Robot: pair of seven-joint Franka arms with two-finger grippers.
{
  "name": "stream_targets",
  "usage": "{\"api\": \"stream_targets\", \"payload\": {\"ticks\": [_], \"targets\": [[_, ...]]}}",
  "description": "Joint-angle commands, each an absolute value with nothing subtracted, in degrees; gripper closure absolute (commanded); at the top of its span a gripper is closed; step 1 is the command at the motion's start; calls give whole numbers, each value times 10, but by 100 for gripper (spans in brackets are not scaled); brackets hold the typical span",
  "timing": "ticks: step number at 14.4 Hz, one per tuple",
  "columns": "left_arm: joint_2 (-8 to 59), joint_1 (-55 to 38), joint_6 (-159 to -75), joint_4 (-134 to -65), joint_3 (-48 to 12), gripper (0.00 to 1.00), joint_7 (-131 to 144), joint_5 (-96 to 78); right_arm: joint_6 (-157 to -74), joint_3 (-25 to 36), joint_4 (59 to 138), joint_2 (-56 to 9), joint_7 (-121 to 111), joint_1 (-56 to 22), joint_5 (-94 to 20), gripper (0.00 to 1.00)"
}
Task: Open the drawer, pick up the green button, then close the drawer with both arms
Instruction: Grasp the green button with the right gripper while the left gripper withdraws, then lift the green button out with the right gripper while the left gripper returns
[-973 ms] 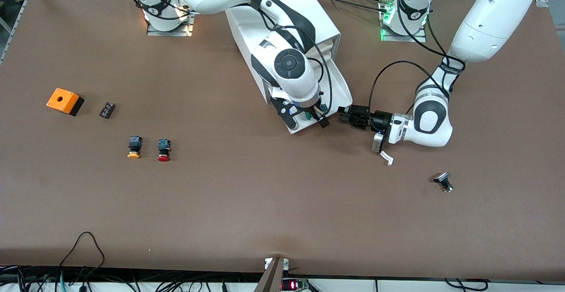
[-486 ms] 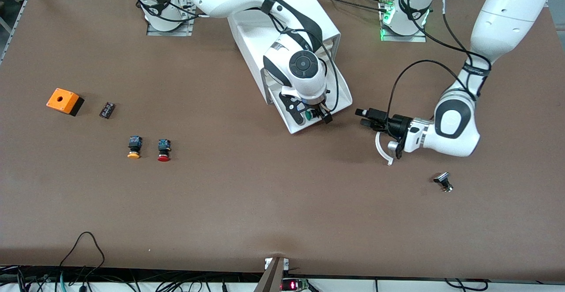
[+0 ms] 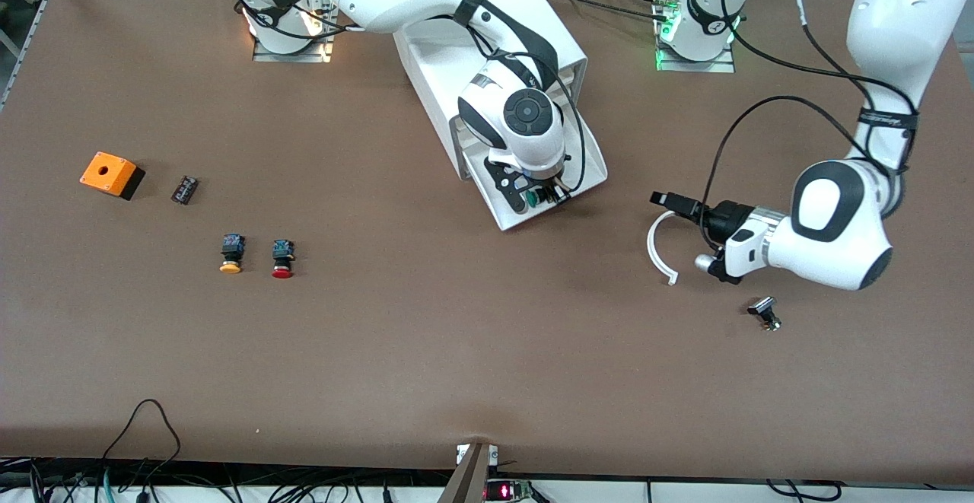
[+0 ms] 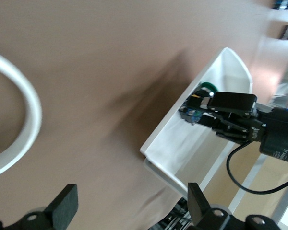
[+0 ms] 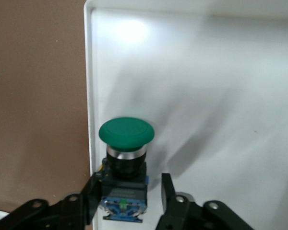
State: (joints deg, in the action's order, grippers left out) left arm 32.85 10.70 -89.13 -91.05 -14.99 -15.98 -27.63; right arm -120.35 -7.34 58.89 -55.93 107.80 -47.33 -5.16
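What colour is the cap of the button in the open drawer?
Green, clearest in the right wrist view.

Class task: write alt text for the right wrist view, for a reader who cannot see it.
The right gripper straddles the blue-and-black body of the green-capped button, which lies beside the left wall of the open white drawer. Its black fingers flank the body; contact is unclear. Brown table shows alongside the drawer wall.
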Motion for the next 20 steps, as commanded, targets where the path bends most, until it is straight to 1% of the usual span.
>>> {"api": "stream_targets", "payload": {"ticks": [1,3,5,7,10,14,16,19,20], "targets": [[327,96,-832,-825,-155,0,-62,-194,-1193,-69,576,-555,1085,-476,-42,100],[322,90,-825,-812,-163,0,-46,-136,-1166,-68,574,-550,1084,-474,-43,100],[304,74,-824,-813,-163,0,-40,-88,-1158,-58,571,-526,1071,-471,-41,100],[304,65,-828,-812,-163,0,-23,-43,-1144,-48,571,-507,1019,-465,-42,100],[294,43,-829,-812,-163,0,39,-39,-1134,-56,576,-475,917,-416,-49,100],[294,42,-829,-812,-161,0,80,-39,-1034,-55,587,-436,691,-350,-62,100],[295,42,-829,-812,-160,0,80,-39,-1013,-54,633,-397,562,-312,-69,100],[296,42,-826,-816,-160,0,80,-39,-1017,-50,734,-340,398,-261,-67,100],[296,41,-827,-816,-160,0,80,-39,-1021,-37,768,-324,336,-252,-67,100]]}}
